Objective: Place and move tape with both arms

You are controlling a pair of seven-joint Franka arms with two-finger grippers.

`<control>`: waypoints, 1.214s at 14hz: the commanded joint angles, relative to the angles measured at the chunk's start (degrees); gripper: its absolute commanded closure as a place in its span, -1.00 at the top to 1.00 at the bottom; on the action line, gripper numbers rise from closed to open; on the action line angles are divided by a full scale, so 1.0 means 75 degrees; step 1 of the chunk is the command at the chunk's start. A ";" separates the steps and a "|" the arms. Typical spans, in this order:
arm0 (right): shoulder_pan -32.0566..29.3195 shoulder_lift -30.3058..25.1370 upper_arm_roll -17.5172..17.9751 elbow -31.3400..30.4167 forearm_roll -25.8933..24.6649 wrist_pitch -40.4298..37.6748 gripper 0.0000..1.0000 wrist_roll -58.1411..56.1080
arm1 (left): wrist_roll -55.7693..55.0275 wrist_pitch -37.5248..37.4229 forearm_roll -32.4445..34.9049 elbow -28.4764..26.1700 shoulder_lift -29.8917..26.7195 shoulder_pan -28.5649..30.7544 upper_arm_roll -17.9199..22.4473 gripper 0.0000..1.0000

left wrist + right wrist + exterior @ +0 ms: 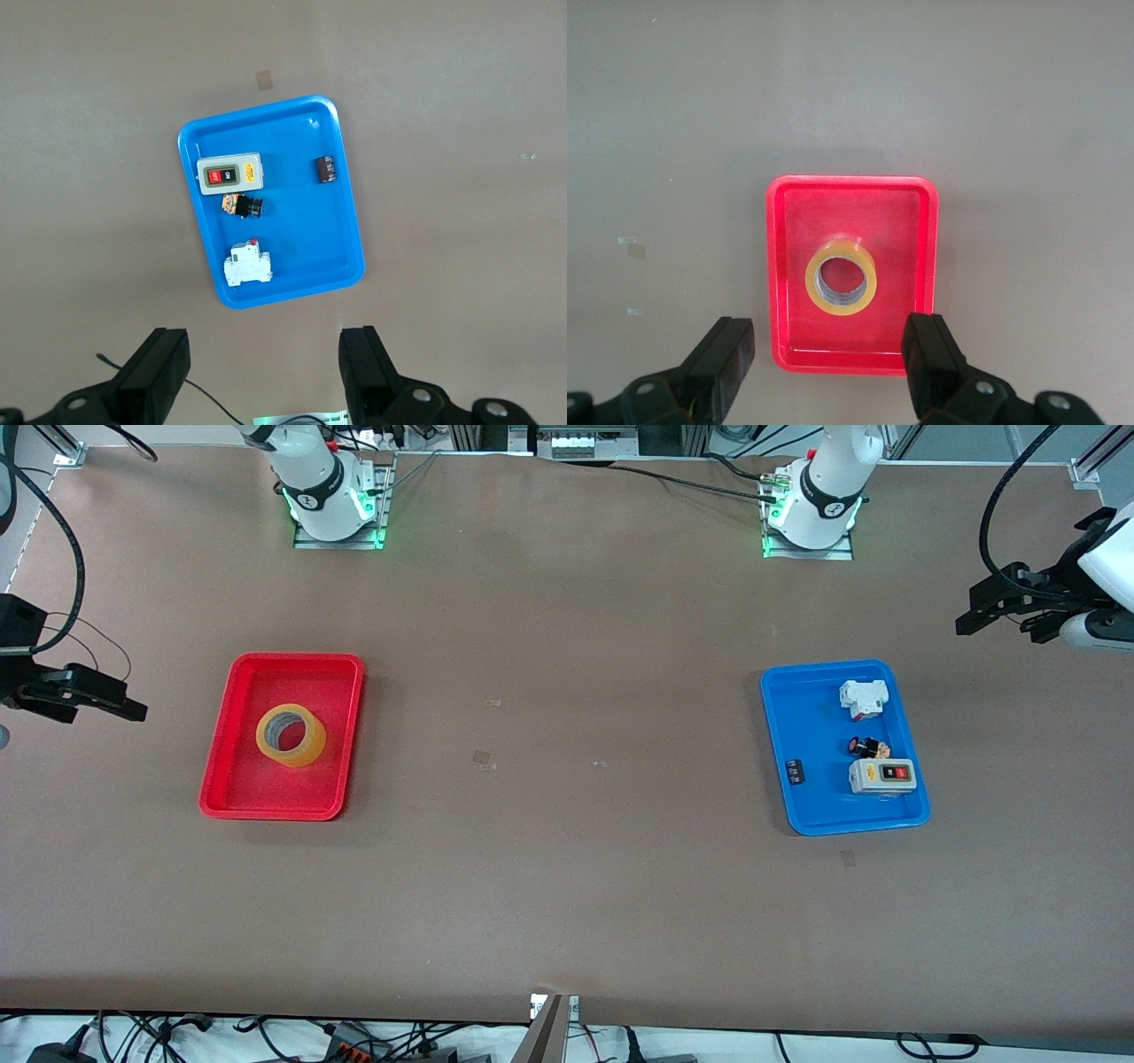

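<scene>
Tape (291,735) lies flat in red tray (232,779), no label readable.

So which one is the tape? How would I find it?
Look for the red tray toward the right arm's end of the table. The tape lies alone inside it: a yellowish see-through ring with a wide round hole. The other small things are all in the blue tray, and none is a ring.

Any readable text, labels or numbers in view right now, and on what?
No text can be read.
White-and-grey switch box in the blue plastic tray: marks on its red and dark buttons, too small.
Small black block: pale marking, blurred.
Yellowish translucent tape roll in the red tray: none.
</scene>
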 commanded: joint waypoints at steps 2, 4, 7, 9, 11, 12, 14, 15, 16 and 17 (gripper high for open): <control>-0.0131 -0.1639 0.0156 -0.2398 -0.0081 0.0990 1.00 -0.0157 | -0.0095 -0.0108 -0.0110 0.0129 0.0010 0.0031 -0.0038 1.00; -0.0131 -0.2191 0.0156 -0.3092 -0.0104 0.1062 1.00 -0.0157 | -0.0095 -0.0120 -0.0110 0.0129 0.0010 0.0031 -0.0038 1.00; -0.0143 -0.2405 0.0156 -0.3342 -0.0104 0.1064 1.00 -0.0111 | -0.0095 -0.0108 -0.0110 0.0129 0.0010 0.0031 -0.0027 1.00; -0.0143 -0.2369 0.0145 -0.3225 -0.0081 0.0840 1.00 -0.0145 | -0.0095 -0.0108 -0.0110 0.0129 0.0010 0.0031 -0.0038 1.00; -0.0143 -0.2381 0.0145 -0.3142 -0.0081 0.0863 1.00 -0.0157 | -0.0095 -0.0108 -0.0110 0.0129 0.0022 0.0031 -0.0038 1.00; -0.0143 -0.2381 0.0145 -0.3142 -0.0069 0.0898 1.00 -0.0157 | -0.0095 -0.0108 -0.0110 0.0129 0.0022 0.0031 -0.0038 1.00; -0.0155 -0.2393 0.0145 -0.3142 -0.0081 0.0933 1.00 -0.0157 | -0.0095 -0.0108 -0.0121 0.0129 0.0022 0.0031 -0.0027 1.00; -0.0143 -0.2393 0.0145 -0.3142 -0.0104 0.0945 1.00 -0.0157 | -0.0095 -0.0108 -0.0110 0.0129 0.0022 0.0031 -0.0038 1.00; -0.0143 -0.2404 0.0133 -0.3142 -0.0104 0.0945 1.00 -0.0157 | -0.0095 -0.0108 -0.0121 0.0129 0.0022 0.0031 -0.0038 1.00; -0.0155 -0.2416 0.0133 -0.3142 -0.0104 0.0934 1.00 -0.0157 | -0.0095 -0.0108 -0.0121 0.0129 0.0022 0.0031 -0.0038 1.00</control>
